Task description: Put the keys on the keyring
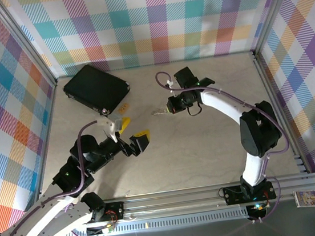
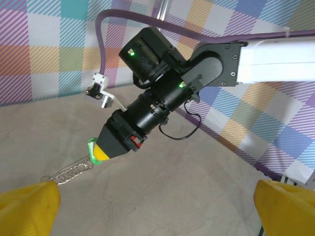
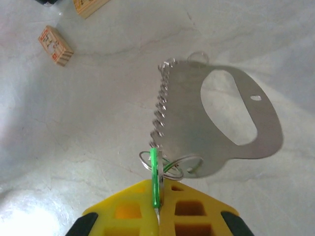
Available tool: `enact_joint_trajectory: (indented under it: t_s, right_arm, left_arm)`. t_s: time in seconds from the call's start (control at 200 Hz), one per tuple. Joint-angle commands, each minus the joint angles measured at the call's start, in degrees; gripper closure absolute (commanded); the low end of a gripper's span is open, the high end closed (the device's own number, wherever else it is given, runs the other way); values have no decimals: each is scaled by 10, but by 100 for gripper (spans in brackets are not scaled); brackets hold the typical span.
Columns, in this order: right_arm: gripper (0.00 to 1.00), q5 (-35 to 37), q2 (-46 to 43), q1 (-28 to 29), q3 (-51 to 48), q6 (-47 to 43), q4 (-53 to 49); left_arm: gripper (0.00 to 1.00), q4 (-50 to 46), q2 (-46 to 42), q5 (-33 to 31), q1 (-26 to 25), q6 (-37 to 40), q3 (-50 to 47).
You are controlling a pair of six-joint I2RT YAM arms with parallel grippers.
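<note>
My right gripper [image 3: 157, 192] is shut on a green-edged key [image 3: 154, 172], held on edge between its yellow fingers. A thin wire keyring [image 3: 192, 161] hangs at the key's head. A coiled chain [image 3: 158, 113] and a flat metal opener plate [image 3: 266, 125] hang from it over the table. From above, the right gripper [image 1: 168, 109] holds this metal bunch [image 1: 158, 113] at mid-table. My left gripper [image 1: 133, 131] is open and holds nothing, a short way left of the bunch. Its yellow fingertips [image 2: 27, 206] stand wide apart, facing the right gripper [image 2: 101, 152] and the chain [image 2: 69, 172].
A black case [image 1: 96, 88] lies at the back left, with a small wooden block [image 1: 123, 108] beside it. Two wooden blocks [image 3: 55, 45] lie beyond the keys in the right wrist view. Plaid walls and a metal frame [image 1: 268, 81] enclose the table.
</note>
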Motion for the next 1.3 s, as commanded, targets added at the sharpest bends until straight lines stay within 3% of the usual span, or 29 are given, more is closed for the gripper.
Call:
enact_joint_trajectory:
  t_s: [0.0,0.66,1.295]
  right_arm:
    - [100,-30,-15,0,-37,20,26]
    - [100,-39,-123,25,-271,98,94]
    - [100,-24,-182,64,-413,170,141]
  left_arm:
    - [0,25,1,-6,-1,-4,-4]
    - [0,54,24,-7,-1,-1,-22]
    - [0,76,55,-3,-1,-5,-32]
